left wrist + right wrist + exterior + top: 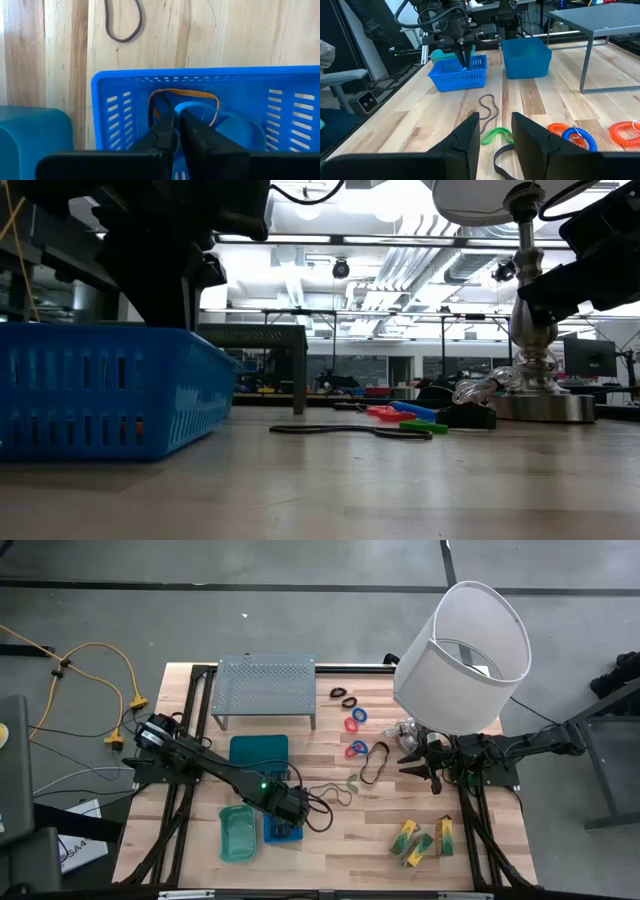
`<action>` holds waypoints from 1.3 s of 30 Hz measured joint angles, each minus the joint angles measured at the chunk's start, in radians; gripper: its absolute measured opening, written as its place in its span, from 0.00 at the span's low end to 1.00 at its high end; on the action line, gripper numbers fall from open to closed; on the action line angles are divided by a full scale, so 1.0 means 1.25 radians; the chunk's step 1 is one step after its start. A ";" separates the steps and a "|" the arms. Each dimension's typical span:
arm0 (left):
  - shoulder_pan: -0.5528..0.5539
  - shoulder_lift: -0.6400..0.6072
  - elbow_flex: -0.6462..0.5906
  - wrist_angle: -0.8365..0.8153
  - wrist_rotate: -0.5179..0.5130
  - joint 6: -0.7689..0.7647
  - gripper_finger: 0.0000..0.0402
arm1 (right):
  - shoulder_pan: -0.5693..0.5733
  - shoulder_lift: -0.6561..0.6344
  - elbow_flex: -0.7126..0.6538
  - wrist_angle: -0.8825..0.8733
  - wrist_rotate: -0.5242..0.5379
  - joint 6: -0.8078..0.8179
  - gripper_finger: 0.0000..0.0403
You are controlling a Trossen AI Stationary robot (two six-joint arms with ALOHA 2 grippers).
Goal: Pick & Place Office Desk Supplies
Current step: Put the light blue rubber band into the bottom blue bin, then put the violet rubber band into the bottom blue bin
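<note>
Down inside the blue slotted plastic basket, the left hand, fingers nearly together, pinches a thin light blue rubber band, seemingly light and floppy, best gripped across one strand.

The slotted basket is bright blue, with a tan rubber band inside. Beside it sit a teal bin and a green tray (paler green). Rings are orange-red and blue; packets yellow-green.

Dark arms, blk cables, green LED on left arm.
</note>
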 joint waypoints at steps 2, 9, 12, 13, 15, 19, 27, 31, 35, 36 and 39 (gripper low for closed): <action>0.000 0.000 0.000 0.000 0.000 -0.004 0.07 | 0.000 0.000 0.000 0.000 0.000 0.000 0.25; 0.000 0.000 0.000 0.000 0.000 -0.010 0.09 | 0.000 0.000 0.000 0.000 0.000 0.000 0.25; 0.000 0.000 0.000 0.000 0.000 -0.010 0.09 | 0.000 0.000 0.000 0.000 0.000 0.000 0.25; 0.000 0.000 0.000 0.000 0.000 -0.010 0.09 | 0.000 0.000 0.000 0.000 0.000 0.000 0.25; 0.000 0.000 0.000 0.000 0.000 -0.010 0.09 | 0.000 0.000 0.000 0.000 0.000 0.000 0.25; 0.000 0.000 0.000 0.000 0.001 -0.010 0.09 | 0.000 0.000 0.000 0.000 0.000 0.000 0.25; 0.005 -0.027 0.000 0.000 0.004 0.020 0.09 | 0.000 0.000 0.000 0.000 0.000 0.000 0.25; 0.034 -0.076 0.000 0.001 0.003 0.079 0.09 | 0.000 0.000 0.000 0.000 0.000 0.000 0.25; 0.079 -0.121 0.000 0.003 -0.003 0.122 0.09 | 0.000 0.000 0.000 0.000 0.000 0.000 0.25; 0.091 -0.128 0.001 0.003 -0.003 0.126 0.09 | 0.000 0.000 0.000 0.000 0.000 0.000 0.25; 0.121 -0.135 0.001 0.003 -0.002 0.126 0.09 | 0.000 0.000 0.000 0.000 0.000 0.000 0.25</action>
